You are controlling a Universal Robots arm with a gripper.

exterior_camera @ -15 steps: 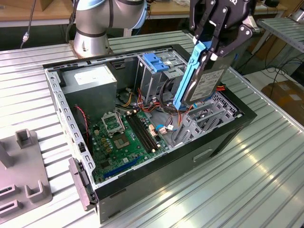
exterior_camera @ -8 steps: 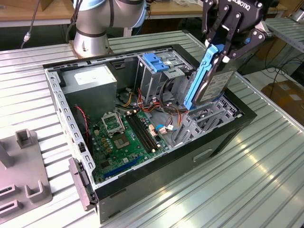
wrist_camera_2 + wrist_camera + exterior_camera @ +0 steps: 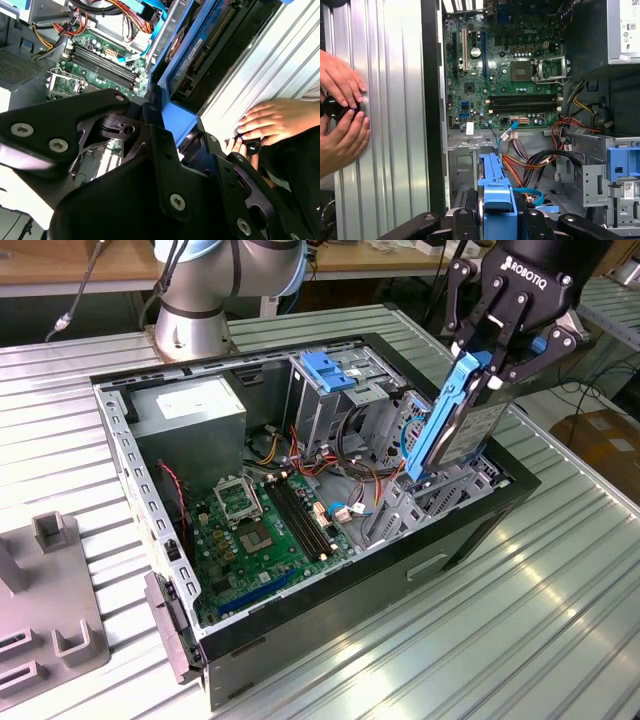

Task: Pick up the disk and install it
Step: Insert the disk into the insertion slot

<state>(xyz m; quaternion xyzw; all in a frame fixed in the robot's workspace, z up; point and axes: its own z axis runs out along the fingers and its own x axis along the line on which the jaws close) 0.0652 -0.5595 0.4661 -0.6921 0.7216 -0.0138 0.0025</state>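
Observation:
The disk (image 3: 458, 430), a dark-grey drive edged by a bright blue carrier bracket, hangs tilted on end over the drive-bay corner of the open computer case (image 3: 470, 530), at the exterior view's right. My gripper (image 3: 482, 365) is shut on the disk's upper blue end. The lower end dips just inside the case near the metal bay frame (image 3: 420, 505). In the first wrist view, the blue bracket (image 3: 497, 192) sits between my black fingers (image 3: 466, 220), above the cables. The second wrist view has the disk (image 3: 210, 45) running away from my gripper (image 3: 177, 132) along the case wall.
The case holds a green motherboard (image 3: 260, 525), a grey power supply (image 3: 190, 420), bundled cables (image 3: 340, 455) and a blue latch piece (image 3: 325, 370) atop the bay. A person's hands (image 3: 342, 112) rest on the ribbed table beside the case, around a black knob (image 3: 332, 107). A grey fixture (image 3: 50, 590) sits at the exterior view's left.

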